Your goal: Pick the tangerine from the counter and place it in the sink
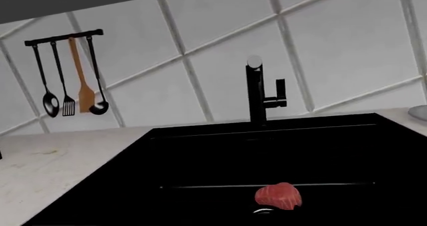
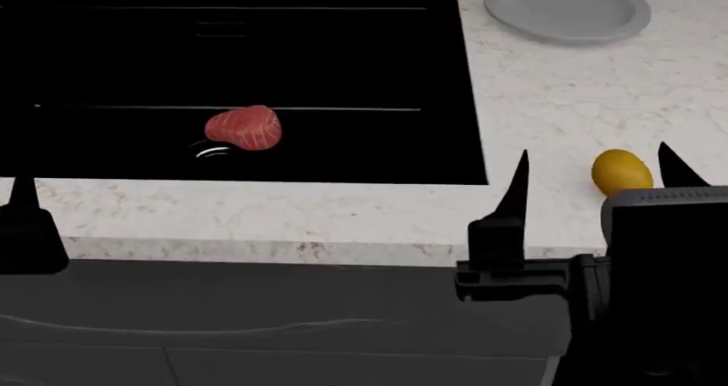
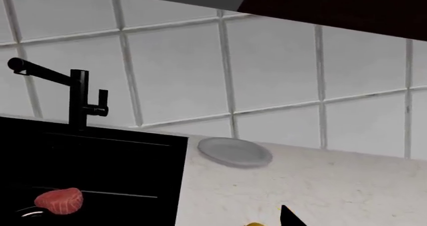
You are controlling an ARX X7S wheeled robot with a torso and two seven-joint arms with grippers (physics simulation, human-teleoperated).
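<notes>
White square wall tiles back your workspace, with a black rail of hanging utensils [image 1: 70,76] above the white-beige marbled stone counter [image 2: 341,207]. Your right gripper [image 2: 592,177] hovers over the counter near its front edge, jaws spread wide, and the small yellow-orange oval tangerine [image 2: 621,171] sits on the stone between the two fingertips, closer to the outer one; you cannot tell from these views whether either finger touches it. To its left lies the large glossy black rectangular sink [image 2: 449,79] with its black faucet [image 1: 260,94], and a red white-streaked meat chunk [image 2: 244,129] rests beside the drain. A round grey plate [image 2: 567,8] sits further back. Your left gripper [image 2: 23,228] shows only partly at the counter's front; its jaw state is unclear.
</notes>
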